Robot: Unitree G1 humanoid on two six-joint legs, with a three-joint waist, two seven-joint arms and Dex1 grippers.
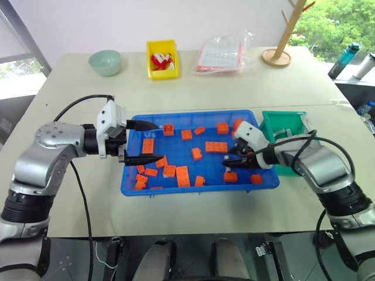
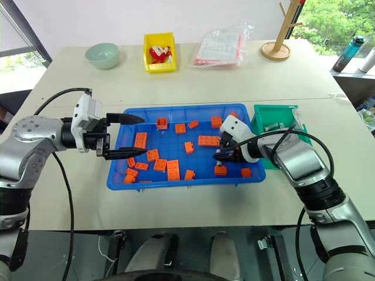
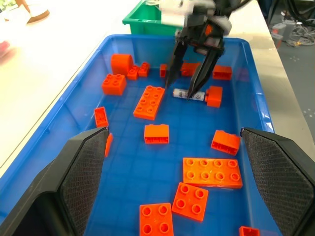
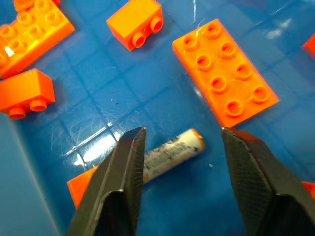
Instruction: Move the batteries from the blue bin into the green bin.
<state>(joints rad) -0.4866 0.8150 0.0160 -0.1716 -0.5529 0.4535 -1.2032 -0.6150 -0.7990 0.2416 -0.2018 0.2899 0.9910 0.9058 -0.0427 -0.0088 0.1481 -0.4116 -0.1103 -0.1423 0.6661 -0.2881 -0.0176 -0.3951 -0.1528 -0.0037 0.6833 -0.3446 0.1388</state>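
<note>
Nearest the head camera, the front rim of the large shallow blue plastic bin [image 1: 199, 189] ran across the table between the two arms. On the left, the left gripper [image 1: 146, 142] hung level over that bin's left end with its two black fingers spread wide and nothing between them, apparently parked there so as not to crowd the picking side. Orange plastic toy bricks [image 1: 183, 175] lay scattered over the blue floor, thickest toward the left front corner.

Further right, the right gripper [image 4: 182, 147] pointed steeply down into the bin, its fingers partly apart and straddling a small silver-grey cylindrical battery [image 4: 172, 153] lying flat on the floor. One finger [image 4: 129, 157] seemed to touch the battery's side while the other stood clear of it, so I judged the grip not yet made. A small orange brick [image 3: 213, 96] sat just beside the battery's end, leaving little spare room for the fingers on that side.

Just past the bin's right wall stood the small deep green plastic bin [image 1: 270, 123], close enough that the carry looked short, with only the blue rim to be cleared.
</note>
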